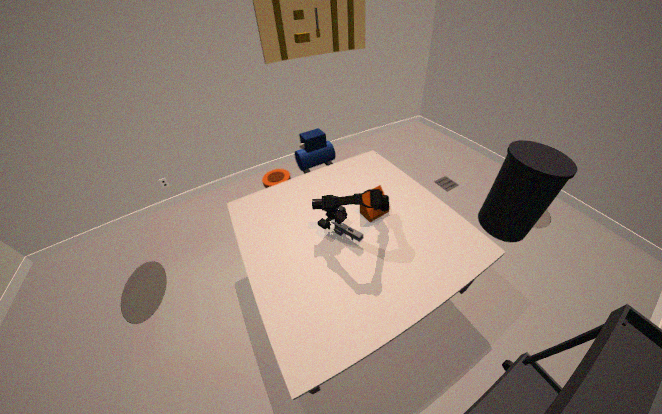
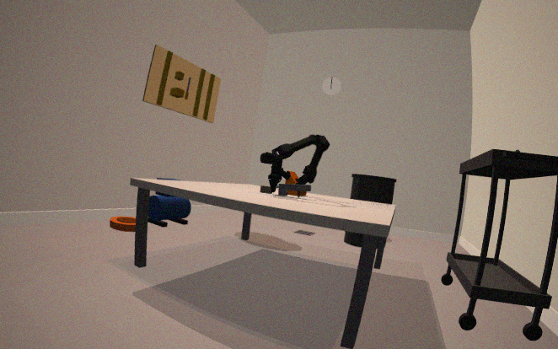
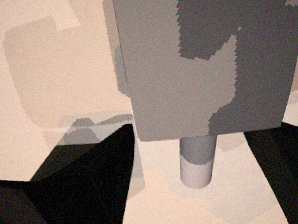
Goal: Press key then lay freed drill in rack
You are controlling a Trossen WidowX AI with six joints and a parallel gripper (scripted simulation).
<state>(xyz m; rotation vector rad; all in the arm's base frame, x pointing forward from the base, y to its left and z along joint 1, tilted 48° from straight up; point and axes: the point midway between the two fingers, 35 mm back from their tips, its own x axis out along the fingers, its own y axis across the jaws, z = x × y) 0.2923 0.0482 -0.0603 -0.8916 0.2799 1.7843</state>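
Note:
My gripper (image 1: 327, 226) (image 2: 272, 190) (image 3: 188, 125) is low over the table (image 1: 323, 319) (image 2: 216, 191), its fingers partly apart. In the wrist view they stand on either side of a light grey peg (image 3: 195, 175), with a visible gap at each side. The peg sticks out from a larger grey block (image 3: 165, 90), part of the long grey assembly (image 1: 351, 233) (image 2: 296, 189). I cannot tell whether this peg is the drill or the key. A small dark block (image 2: 265, 189) is beside the fingers in the exterior view. I cannot make out the rack.
An orange block (image 1: 369, 211) (image 2: 292, 177) stands by the arm's base. The arm arches over from there to the grey assembly. Off the table are a black bin (image 1: 524, 190) (image 2: 370, 188), a dark cart (image 2: 515, 167) and a blue compressor (image 1: 314, 154) (image 2: 170, 207).

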